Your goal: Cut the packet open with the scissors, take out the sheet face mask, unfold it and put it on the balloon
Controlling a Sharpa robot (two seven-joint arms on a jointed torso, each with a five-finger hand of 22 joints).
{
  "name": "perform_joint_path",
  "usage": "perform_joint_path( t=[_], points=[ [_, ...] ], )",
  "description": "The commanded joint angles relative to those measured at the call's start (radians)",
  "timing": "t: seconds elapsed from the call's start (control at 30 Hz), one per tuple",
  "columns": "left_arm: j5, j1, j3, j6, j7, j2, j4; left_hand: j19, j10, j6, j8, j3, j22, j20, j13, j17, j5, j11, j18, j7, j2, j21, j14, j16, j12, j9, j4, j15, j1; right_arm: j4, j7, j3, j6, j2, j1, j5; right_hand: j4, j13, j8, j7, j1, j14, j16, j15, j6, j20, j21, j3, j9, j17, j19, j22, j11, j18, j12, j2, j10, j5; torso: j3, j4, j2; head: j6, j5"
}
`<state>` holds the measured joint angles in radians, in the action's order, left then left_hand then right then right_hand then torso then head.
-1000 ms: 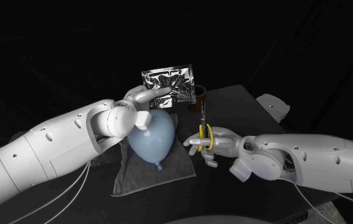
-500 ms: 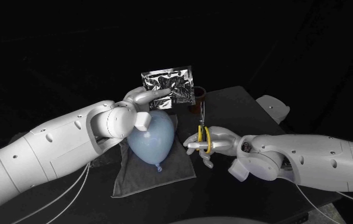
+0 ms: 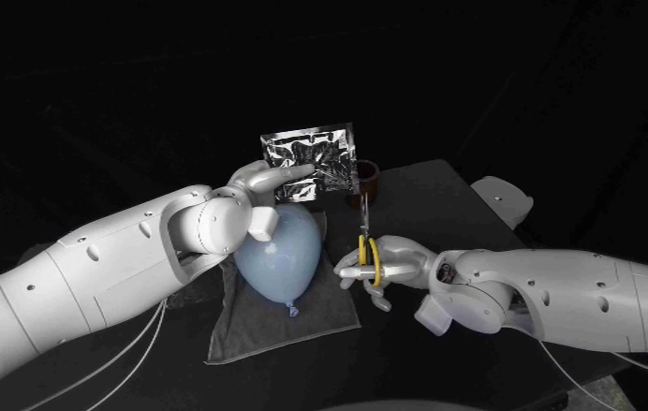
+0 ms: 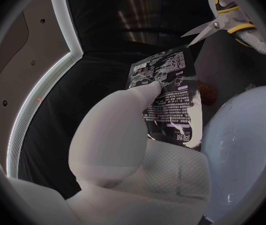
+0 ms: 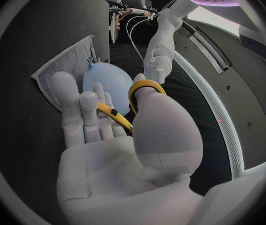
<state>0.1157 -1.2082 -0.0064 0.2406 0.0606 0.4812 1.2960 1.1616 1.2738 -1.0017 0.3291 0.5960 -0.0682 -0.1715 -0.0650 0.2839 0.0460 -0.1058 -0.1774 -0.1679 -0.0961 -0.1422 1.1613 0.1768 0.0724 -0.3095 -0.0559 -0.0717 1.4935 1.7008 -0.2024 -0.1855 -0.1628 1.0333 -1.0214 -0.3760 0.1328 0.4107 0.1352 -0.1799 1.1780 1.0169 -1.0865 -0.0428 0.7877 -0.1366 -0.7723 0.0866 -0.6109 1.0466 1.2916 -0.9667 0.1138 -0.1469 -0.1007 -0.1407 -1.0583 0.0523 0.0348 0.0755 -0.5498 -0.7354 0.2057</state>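
My left hand (image 3: 274,182) holds a crinkled silver packet (image 3: 311,158) upright above the table, pinched at its lower edge. The left wrist view shows the packet's printed dark back (image 4: 169,101) under my thumb (image 4: 123,130). My right hand (image 3: 382,266) grips yellow-handled scissors (image 3: 367,247) with the blades pointing up toward the packet's lower right corner. The scissors (image 4: 223,20) have their blades parted, tips close to the packet but apart from it. A pale blue balloon (image 3: 277,252) lies on a grey towel (image 3: 277,322) below my left hand. In the right wrist view my fingers (image 5: 85,117) pass through the yellow handles (image 5: 139,92).
A small brown cup (image 3: 367,173) stands on the black table (image 3: 433,196) just behind the packet. A white rounded object (image 3: 503,196) sits past the table's right edge. In the right wrist view the balloon (image 5: 107,82) and towel (image 5: 60,70) lie beyond my right hand.
My right hand has shifted slightly down with the scissors. The left hand and packet have stayed still.
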Motion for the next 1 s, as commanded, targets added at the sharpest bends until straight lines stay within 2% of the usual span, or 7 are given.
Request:
perform_joint_path(
  t=[0.03,0.33,0.63,0.8,1.0],
  points=[
    [0.003,-0.001,0.001,-0.021,0.002,-0.002,0.001,0.005,0.008,-0.003,0.006,0.005,-0.001,0.000,0.000,0.001,0.004,0.000,-0.008,0.000,0.008,-0.003,0.007,0.001,-0.007,-0.055,-0.001,0.002,-0.001,0.000,0.011,0.001,-0.002,-0.004,0.000,-0.019,-0.001,-0.002,0.007,-0.002,0.005,0.008,-0.006,-0.001,-0.007,-0.001,-0.004,-0.008,-0.002,-0.002,0.009,-0.002,0.000,-0.007,-0.006,0.003,-0.007,-0.004,0.0004,0.0003,0.000,0.001,-0.002],
    [-0.001,-0.002,0.001,-0.024,0.002,-0.001,-0.004,0.006,0.008,-0.003,0.006,0.006,-0.001,0.000,0.000,0.001,0.004,0.000,-0.008,0.000,0.008,-0.003,0.008,0.001,-0.007,-0.056,0.001,0.002,-0.002,0.016,0.012,0.001,-0.008,-0.001,-0.006,-0.029,0.001,-0.006,0.013,-0.003,0.012,0.009,-0.009,-0.002,-0.006,-0.001,-0.007,-0.017,-0.004,-0.004,0.009,-0.003,0.002,-0.007,-0.010,0.010,-0.008,-0.004,-0.0003,0.0012,0.000,0.004,-0.001],
    [-0.005,-0.007,0.001,-0.026,0.000,-0.001,-0.007,0.006,0.008,-0.003,0.006,0.006,-0.001,0.000,0.000,0.001,0.004,0.000,-0.008,0.000,0.008,-0.003,0.008,0.001,-0.007,-0.056,0.001,0.002,-0.002,0.022,0.017,0.001,-0.009,-0.006,-0.035,-0.034,0.003,-0.010,0.018,-0.003,0.018,0.008,-0.011,-0.002,-0.005,-0.002,-0.010,-0.024,-0.006,-0.008,0.009,-0.004,0.003,-0.006,-0.012,0.016,-0.008,-0.004,0.0005,0.0000,-0.001,0.004,-0.005],
    [-0.006,-0.008,0.001,-0.028,-0.001,-0.004,-0.008,0.006,0.008,-0.003,0.006,0.006,-0.001,0.000,0.000,0.001,0.004,0.000,-0.008,0.000,0.008,-0.003,0.008,0.001,-0.007,-0.056,0.001,0.002,-0.002,0.008,0.021,0.001,-0.006,-0.015,-0.049,-0.034,0.004,-0.011,0.020,-0.003,0.020,0.008,-0.013,-0.003,-0.004,-0.002,-0.013,-0.028,-0.006,-0.009,0.010,-0.006,0.003,-0.006,-0.013,0.018,-0.008,-0.004,-0.0003,0.0002,0.000,0.005,-0.004],
    [-0.006,-0.008,0.001,-0.030,-0.002,-0.005,-0.009,0.006,0.008,-0.003,0.006,0.006,-0.001,0.000,0.000,0.001,0.004,0.000,-0.008,0.000,0.008,-0.003,0.008,0.001,-0.007,-0.056,0.001,0.002,-0.002,-0.017,0.029,0.001,-0.001,-0.030,-0.055,-0.028,0.006,-0.014,0.024,-0.004,0.021,0.008,-0.015,-0.003,-0.002,-0.002,-0.016,-0.034,-0.007,-0.010,0.011,-0.008,0.004,-0.005,-0.015,0.021,-0.007,-0.004,0.0002,-0.0005,-0.001,0.004,-0.007]
  ],
)
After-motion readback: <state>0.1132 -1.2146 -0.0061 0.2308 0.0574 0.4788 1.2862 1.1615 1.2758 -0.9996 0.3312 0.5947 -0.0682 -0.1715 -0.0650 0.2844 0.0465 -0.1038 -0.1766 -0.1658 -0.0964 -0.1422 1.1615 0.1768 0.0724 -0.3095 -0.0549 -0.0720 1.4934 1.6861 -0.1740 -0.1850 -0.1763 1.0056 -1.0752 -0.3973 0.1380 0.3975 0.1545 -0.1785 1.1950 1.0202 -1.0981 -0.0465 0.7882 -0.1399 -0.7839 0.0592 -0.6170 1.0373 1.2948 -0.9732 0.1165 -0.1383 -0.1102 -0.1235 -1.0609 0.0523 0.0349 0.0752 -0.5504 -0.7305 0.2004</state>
